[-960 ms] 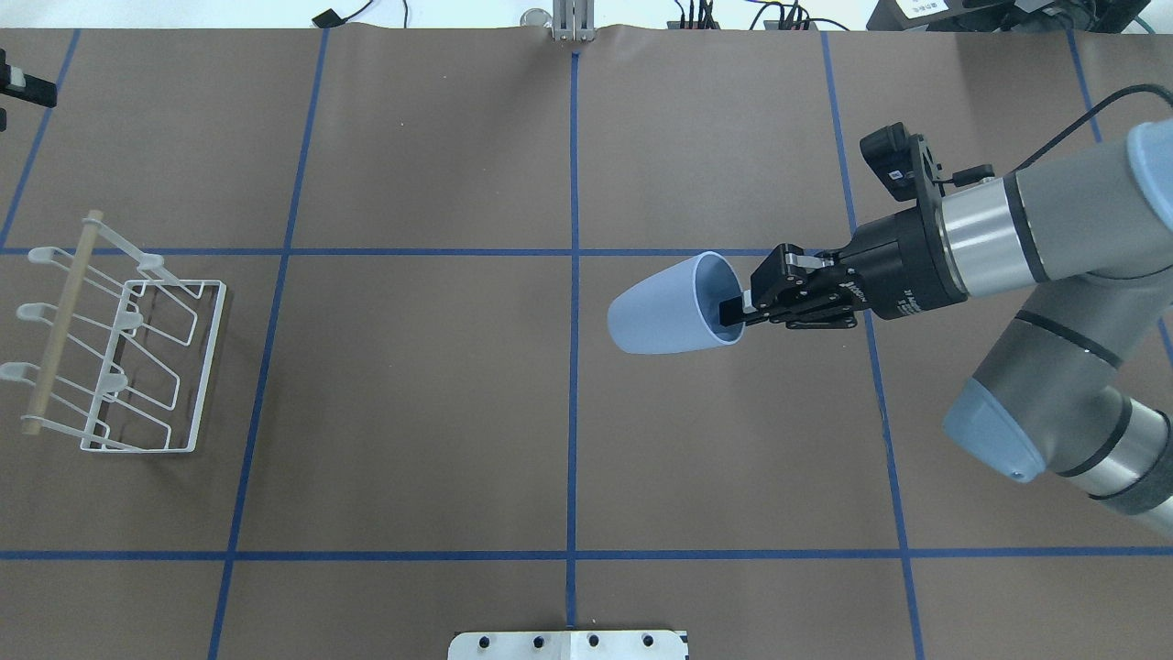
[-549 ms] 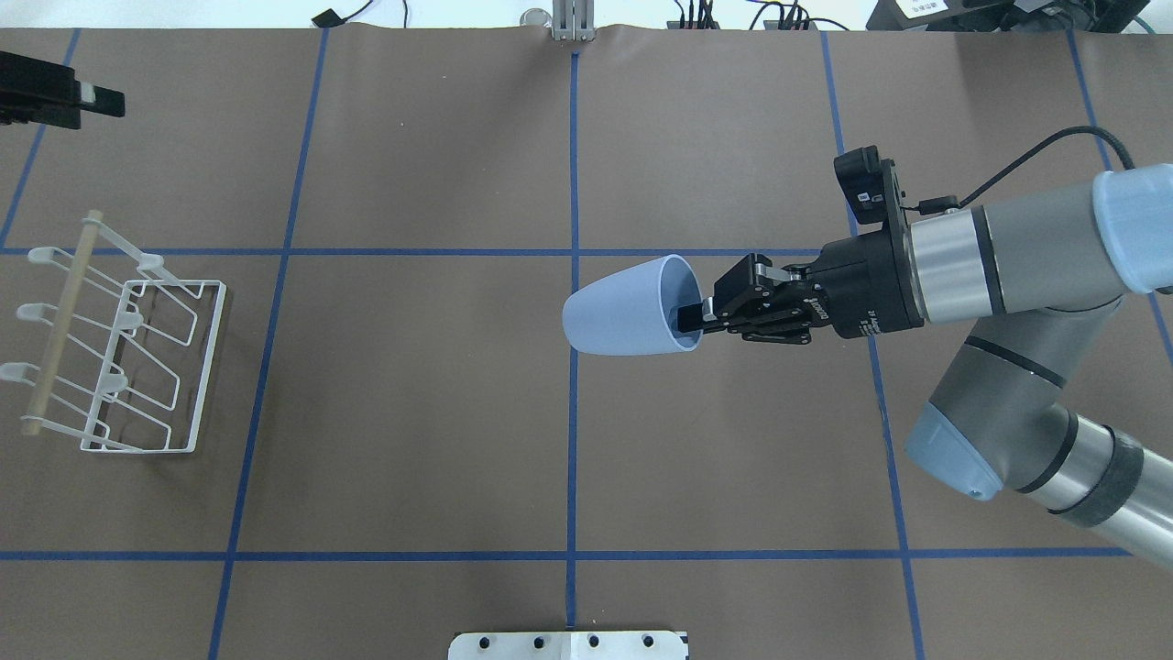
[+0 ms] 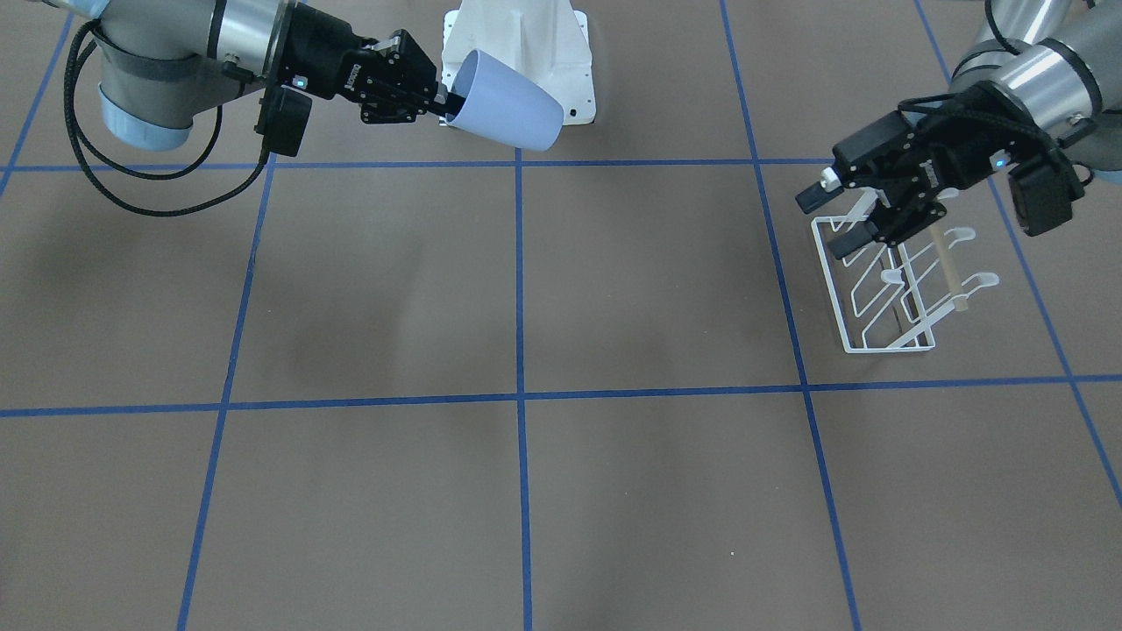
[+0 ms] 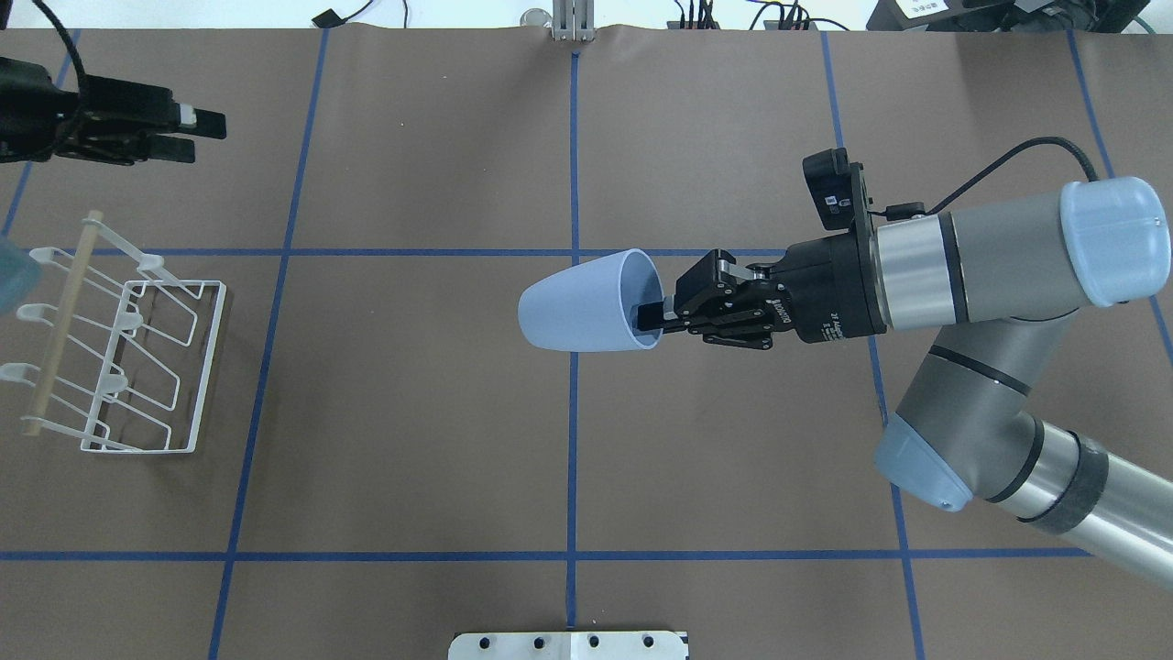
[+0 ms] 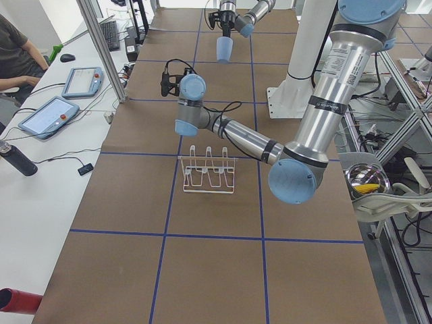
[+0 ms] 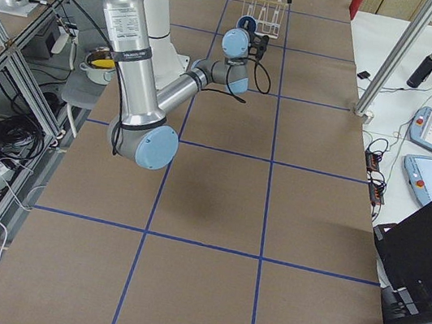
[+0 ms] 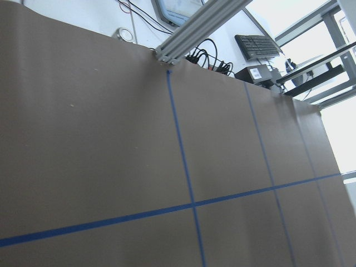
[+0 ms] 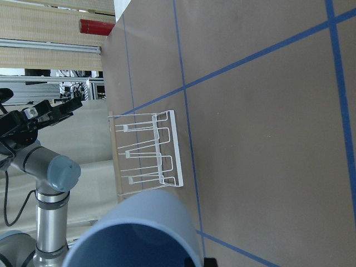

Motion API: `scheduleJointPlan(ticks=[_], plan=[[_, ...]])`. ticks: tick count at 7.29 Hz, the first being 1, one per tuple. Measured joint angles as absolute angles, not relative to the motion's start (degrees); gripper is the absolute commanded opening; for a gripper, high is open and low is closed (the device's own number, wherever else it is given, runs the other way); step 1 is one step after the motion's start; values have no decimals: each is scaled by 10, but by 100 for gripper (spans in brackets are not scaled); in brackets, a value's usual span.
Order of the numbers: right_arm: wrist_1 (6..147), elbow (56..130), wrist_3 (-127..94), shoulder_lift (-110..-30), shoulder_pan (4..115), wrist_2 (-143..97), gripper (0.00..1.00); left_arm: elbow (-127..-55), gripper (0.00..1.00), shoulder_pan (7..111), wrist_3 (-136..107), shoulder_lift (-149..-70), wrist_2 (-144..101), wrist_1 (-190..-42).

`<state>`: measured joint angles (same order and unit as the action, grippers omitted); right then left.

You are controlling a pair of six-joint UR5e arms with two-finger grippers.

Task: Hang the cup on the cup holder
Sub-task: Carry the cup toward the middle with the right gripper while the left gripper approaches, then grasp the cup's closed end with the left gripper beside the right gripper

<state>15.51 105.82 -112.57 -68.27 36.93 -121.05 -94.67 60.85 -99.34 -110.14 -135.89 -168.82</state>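
Observation:
The pale blue cup [image 4: 582, 313] hangs on its side above the table's middle line, rim toward my right gripper [image 4: 652, 316]. That gripper is shut on the rim, one finger inside the cup. The cup also shows in the front view [image 3: 508, 103] and the right wrist view [image 8: 133, 233]. The white wire cup holder [image 4: 208, 367] with its wooden rod [image 4: 62, 325] stands at the left of the table, empty. My left gripper [image 4: 197, 137] is open and empty, hovering beyond the holder's far side; in the front view [image 3: 828, 215] it overlaps the holder [image 3: 885, 349].
The white robot base plate [image 4: 568, 644] sits at the near edge. An aluminium post [image 4: 570, 23] and cables line the far edge. Blue tape lines cross the brown table cover. A side table with tablets [image 5: 47, 115] and an operator lie beyond the far edge.
My right arm has carried the cup leftward, up to the table's middle line. My left gripper has come in from the left edge and moved right, near the holder's far side.

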Motion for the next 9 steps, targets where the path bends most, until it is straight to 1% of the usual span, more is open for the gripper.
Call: scheduleJointPlan(ticks=[2,5,9], plan=[[99,1058,-1183,-675,329,-1146,0,-948,98,577,-1111,-1118,-1356,-1730],[85,1059,-1221,-651,309,-1116,0,-956,98,551,-1161,-1145,-1351,-1757],[82,1059,-1274,-622,304,-1096,0,-956,97,532,-1322,-1152,-1303,-1905]])
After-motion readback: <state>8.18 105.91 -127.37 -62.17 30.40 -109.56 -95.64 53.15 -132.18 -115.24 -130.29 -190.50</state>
